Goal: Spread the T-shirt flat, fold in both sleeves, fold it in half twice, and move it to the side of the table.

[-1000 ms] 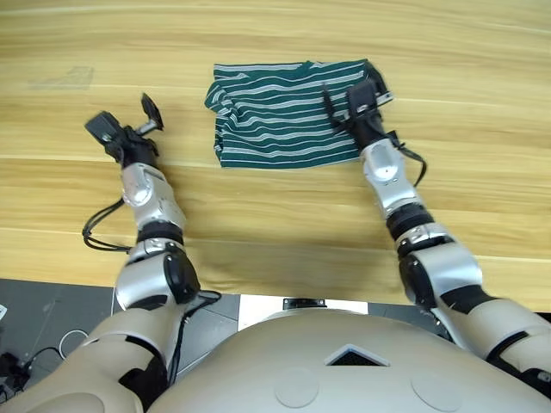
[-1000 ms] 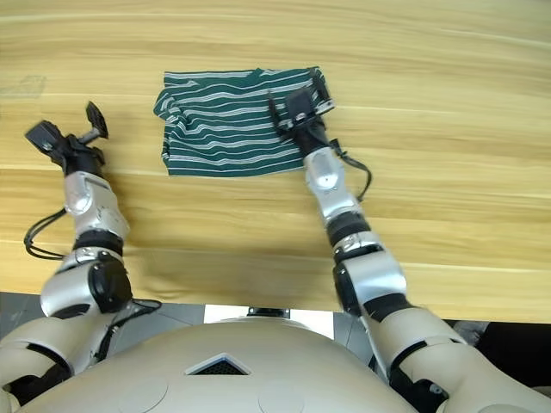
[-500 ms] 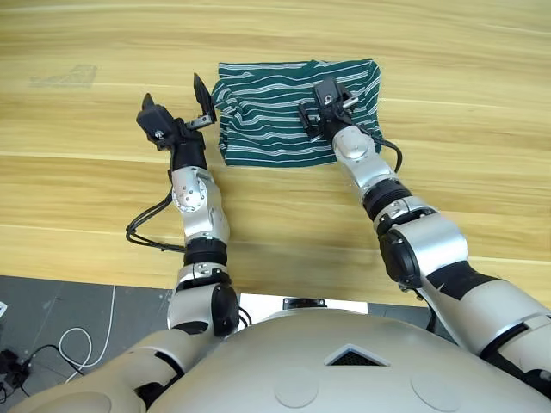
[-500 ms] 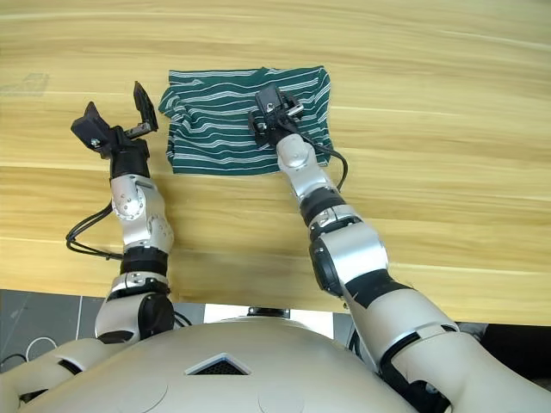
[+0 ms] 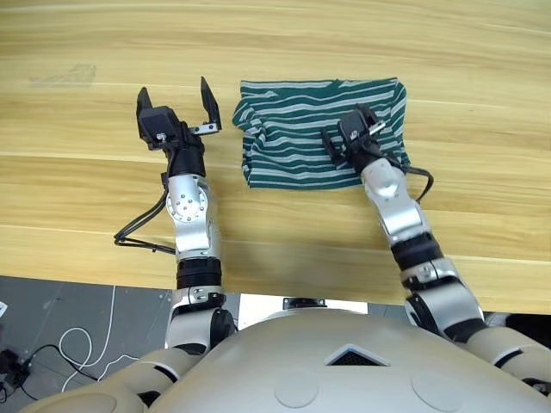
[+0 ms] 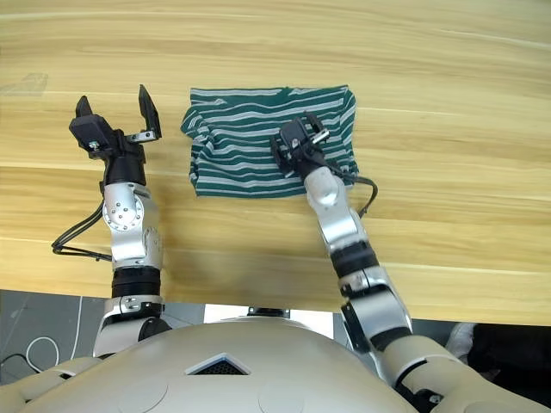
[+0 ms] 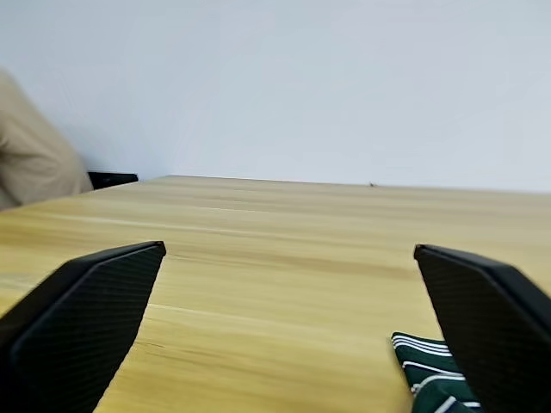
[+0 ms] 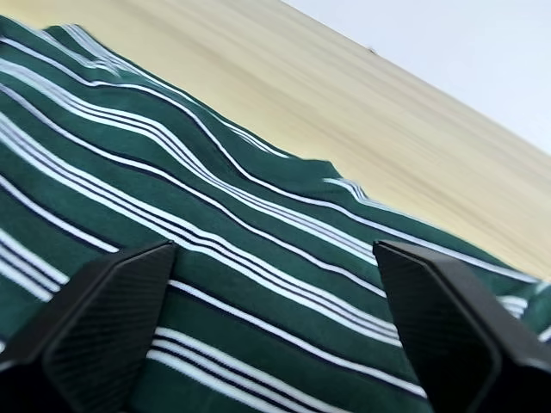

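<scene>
the t-shirt (image 5: 293,129) lies as a compact folded rectangle in the middle of the bench (image 5: 86,198), so the folding looks done and the step in hand is likely dragging it nearer. the right claw (image 5: 351,136) sits on its right part, fingers apart and pinching nothing, while the left claw (image 5: 176,96) hovers spread wide just beside its left edge. the next move calls for a firm hold on the whole stack so the layers travel together without unfolding.
</scene>
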Tool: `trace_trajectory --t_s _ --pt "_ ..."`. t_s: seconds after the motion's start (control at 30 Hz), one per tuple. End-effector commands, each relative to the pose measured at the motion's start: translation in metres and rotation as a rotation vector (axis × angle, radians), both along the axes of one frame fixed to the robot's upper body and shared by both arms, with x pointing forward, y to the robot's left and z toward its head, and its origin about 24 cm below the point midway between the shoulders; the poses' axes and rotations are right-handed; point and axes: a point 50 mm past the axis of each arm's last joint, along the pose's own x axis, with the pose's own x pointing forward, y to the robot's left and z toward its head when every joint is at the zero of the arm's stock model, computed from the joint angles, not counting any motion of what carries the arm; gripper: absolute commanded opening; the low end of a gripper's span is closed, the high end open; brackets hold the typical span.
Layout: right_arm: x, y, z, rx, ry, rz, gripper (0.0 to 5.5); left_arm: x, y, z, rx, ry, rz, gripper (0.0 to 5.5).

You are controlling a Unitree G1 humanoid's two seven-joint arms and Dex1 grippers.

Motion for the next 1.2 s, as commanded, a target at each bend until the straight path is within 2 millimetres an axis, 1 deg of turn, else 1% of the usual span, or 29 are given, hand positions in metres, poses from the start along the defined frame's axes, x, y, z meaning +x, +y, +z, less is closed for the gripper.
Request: trace_trajectory --t_s 0.03,0.07,0.13,0.2,0.23,0.27,0.33,0.47,0.6,0.77,0.93,1.0,1.13,1.2 --pt "-0.056 -0.009 -0.017 -0.156 0.170 0.060 4.25 -0.020 -0.015 -0.012 0.167 0.107 -0.173 5.36" --pt "-0.058 -0.006 -0.012 -0.150 0.168 0.060 4.25 -0.025 -0.019 -0.012 0.202 0.118 -0.216 5.36" --pt "-0.062 -0.002 -0.008 -0.151 0.170 0.058 4.25 -0.041 -0.032 -0.011 0.335 0.124 -0.382 5.36" --pt "-0.062 0.002 -0.008 -0.154 0.179 0.055 4.25 -0.051 -0.033 -0.012 0.457 0.140 -0.497 5.36" --pt "-0.062 0.003 -0.008 -0.154 0.182 0.052 4.25 -0.051 -0.029 -0.013 0.497 0.155 -0.514 5.36" --pt "-0.061 0.004 -0.009 -0.156 0.182 0.046 4.25 -0.049 -0.023 -0.012 0.542 0.172 -0.538 5.36" --pt "-0.058 0.005 -0.011 -0.164 0.178 0.035 4.25 -0.043 -0.012 -0.005 0.605 0.190 -0.584 5.36" --pt "-0.057 0.008 -0.016 -0.176 0.177 0.028 4.25 -0.037 0.000 0.007 0.598 0.220 -0.659 5.36" --pt "-0.056 0.012 -0.017 -0.172 0.163 0.021 4.25 -0.024 0.017 0.006 0.609 0.292 -0.604 5.36" --pt "-0.055 0.016 -0.017 -0.167 0.151 0.024 4.25 -0.016 0.020 0.001 0.627 0.317 -0.574 5.36" --pt "-0.053 0.018 -0.016 -0.161 0.141 0.028 4.25 -0.004 0.027 -0.009 0.707 0.362 -0.575 5.36" --pt "-0.052 0.019 -0.016 -0.161 0.139 0.030 4.25 -0.001 0.026 -0.011 0.734 0.369 -0.595 5.36" --pt "-0.051 0.020 -0.015 -0.156 0.136 0.027 4.25 0.011 0.024 -0.015 0.802 0.387 -0.628 5.36" --pt "-0.051 0.021 -0.015 -0.152 0.134 0.025 4.25 0.021 0.025 -0.013 0.861 0.390 -0.633 5.36"
